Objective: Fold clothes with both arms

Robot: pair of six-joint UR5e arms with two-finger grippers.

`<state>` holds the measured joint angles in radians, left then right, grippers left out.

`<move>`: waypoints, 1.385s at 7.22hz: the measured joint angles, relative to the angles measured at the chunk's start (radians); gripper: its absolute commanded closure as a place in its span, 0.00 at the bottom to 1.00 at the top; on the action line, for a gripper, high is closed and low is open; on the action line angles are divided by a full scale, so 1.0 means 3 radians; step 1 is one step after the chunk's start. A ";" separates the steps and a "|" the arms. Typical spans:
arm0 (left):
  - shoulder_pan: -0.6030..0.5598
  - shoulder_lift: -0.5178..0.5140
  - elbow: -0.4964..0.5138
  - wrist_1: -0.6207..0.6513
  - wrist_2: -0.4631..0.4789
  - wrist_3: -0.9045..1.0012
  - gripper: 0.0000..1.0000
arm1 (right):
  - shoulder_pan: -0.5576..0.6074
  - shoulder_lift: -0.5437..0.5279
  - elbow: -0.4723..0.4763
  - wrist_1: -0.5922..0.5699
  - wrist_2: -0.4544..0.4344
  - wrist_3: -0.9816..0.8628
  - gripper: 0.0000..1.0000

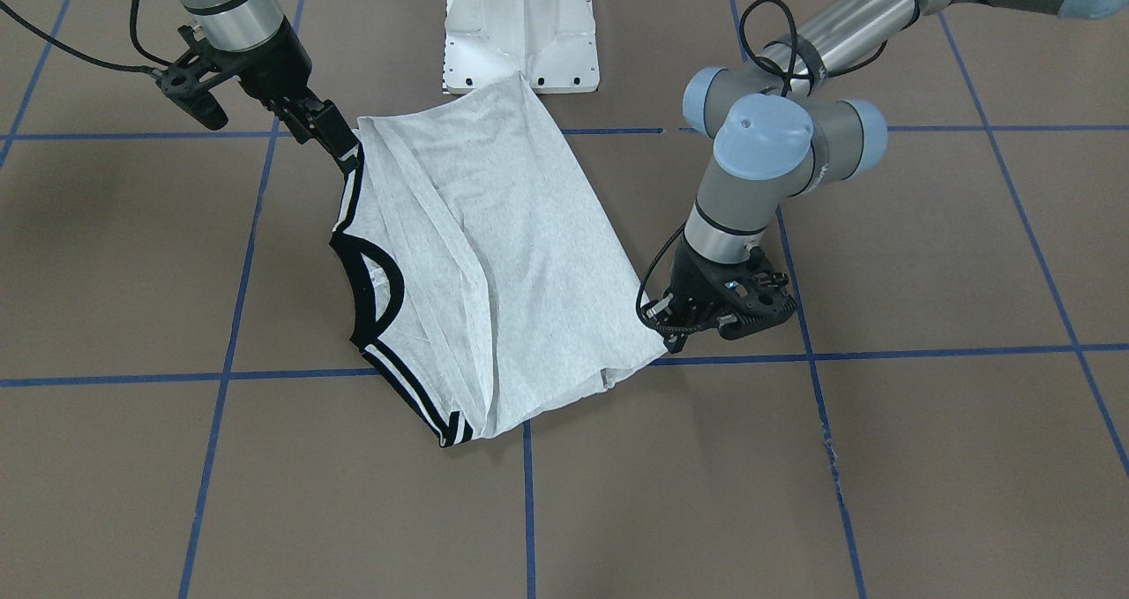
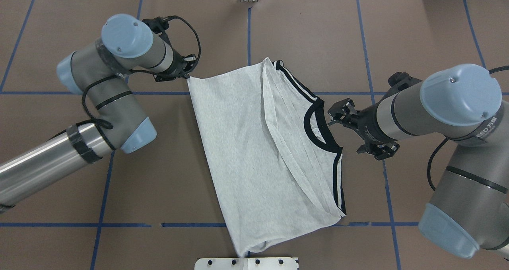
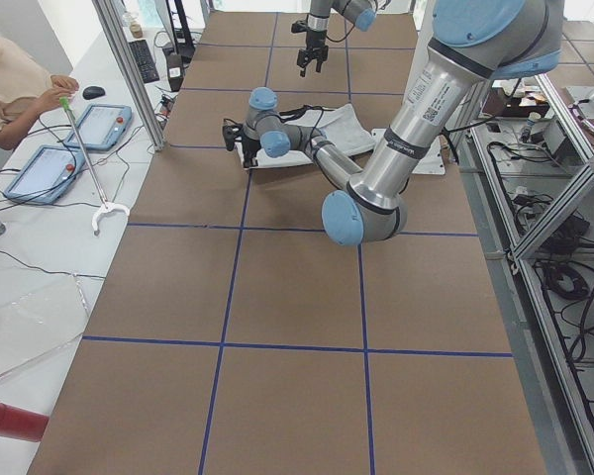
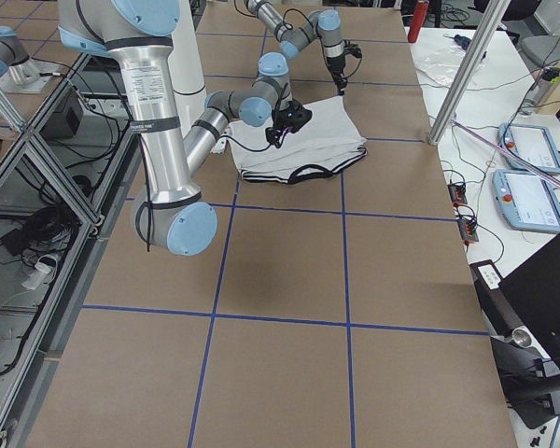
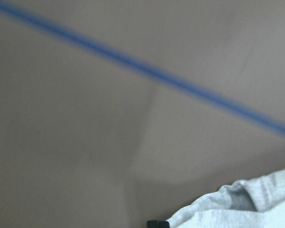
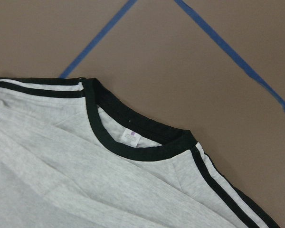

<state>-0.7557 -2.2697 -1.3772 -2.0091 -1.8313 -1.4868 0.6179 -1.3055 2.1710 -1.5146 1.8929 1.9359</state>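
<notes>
The clothes are one light grey T-shirt (image 1: 512, 255) (image 2: 246, 150), folded lengthwise and lying flat on the brown table. Its black collar (image 6: 133, 154) and black double stripes (image 2: 338, 174) lie on the robot's right; the print is hidden. My left gripper (image 2: 187, 76) (image 1: 675, 339) sits low at the shirt's far left corner and is shut on it. A bit of that cloth (image 5: 247, 209) fills the bottom of the left wrist view. My right gripper (image 2: 333, 117) (image 1: 344, 145) hangs above the collar side, open and holding nothing.
The white pedestal base (image 1: 520, 26) stands at the shirt's near end. Blue tape lines (image 2: 248, 35) grid the brown table. Beyond the far edge a person (image 3: 10, 79) sits at a side table with tablets (image 3: 99, 124).
</notes>
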 measured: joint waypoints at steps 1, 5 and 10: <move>-0.0056 -0.0309 0.0546 -0.0308 0.0106 -0.0004 1.00 | 0.0016 0.0072 -0.0020 -0.0007 -0.0101 -0.0002 0.00; -0.0096 -0.0953 0.1667 -0.1060 0.0297 0.0002 0.47 | 0.0003 0.0157 -0.0254 -0.0018 -0.0315 -0.0044 0.00; -0.0136 -0.0079 0.0345 -0.1042 -0.0130 0.0030 0.47 | -0.0218 0.0743 -0.0736 -0.0231 -0.0174 -0.1088 0.00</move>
<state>-0.7964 -2.2934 -1.2737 -2.3218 -1.8702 -1.4778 0.5526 -1.0826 1.9503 -1.5838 1.8408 1.6094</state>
